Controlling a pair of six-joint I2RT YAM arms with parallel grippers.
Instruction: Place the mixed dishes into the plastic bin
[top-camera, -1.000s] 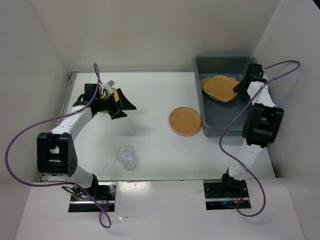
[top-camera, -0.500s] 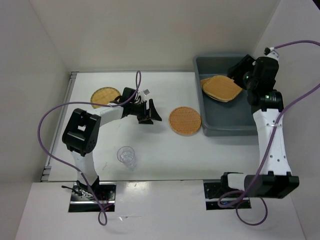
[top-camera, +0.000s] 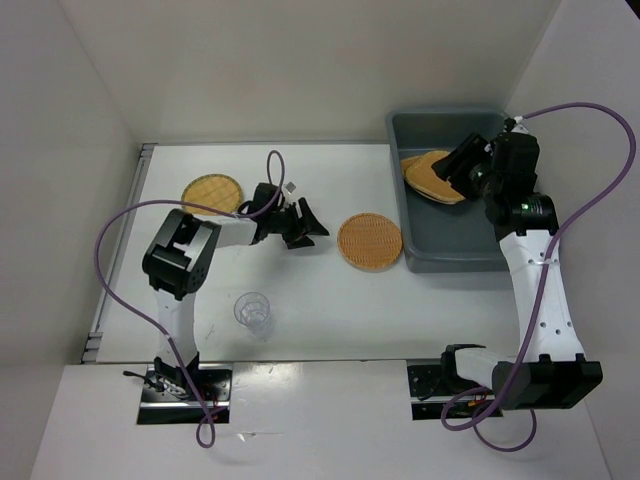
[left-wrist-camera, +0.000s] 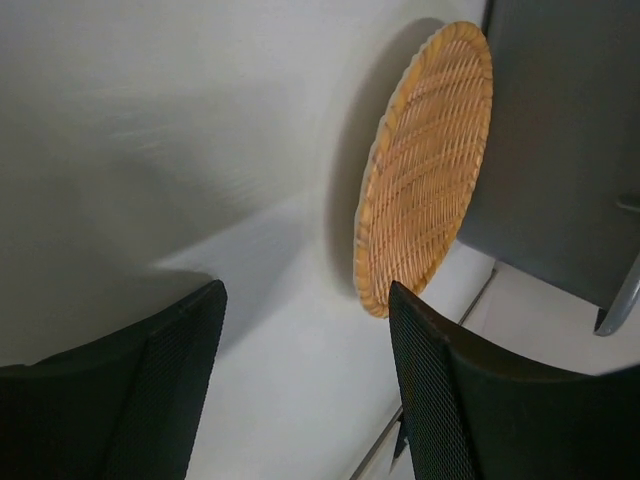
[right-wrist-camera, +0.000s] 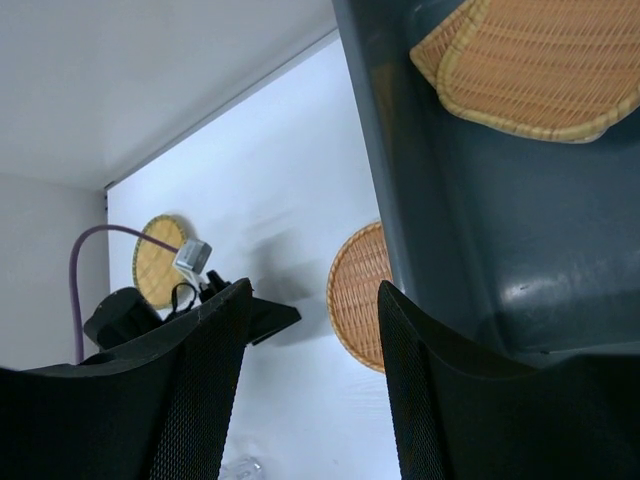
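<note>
The blue-grey plastic bin (top-camera: 455, 252) stands at the back right with two woven plates (top-camera: 432, 172) stacked inside; they also show in the right wrist view (right-wrist-camera: 540, 60). A round woven plate (top-camera: 370, 241) lies on the table just left of the bin; it also shows in the left wrist view (left-wrist-camera: 425, 165) and the right wrist view (right-wrist-camera: 360, 295). A second round plate (top-camera: 212, 190) lies at the back left. The clear ribbed cup (top-camera: 254, 312) stands at the front left. My left gripper (top-camera: 312, 226) is open and empty, left of the middle plate. My right gripper (top-camera: 452, 165) is open and empty above the bin.
White walls enclose the table on the left, back and right. Purple cables loop from both arms. The bin's wall (left-wrist-camera: 560, 150) fills the right of the left wrist view.
My left gripper has swung right from the back-left plate toward the middle plate. My right arm has risen and turned, its gripper moving left above the bin.
</note>
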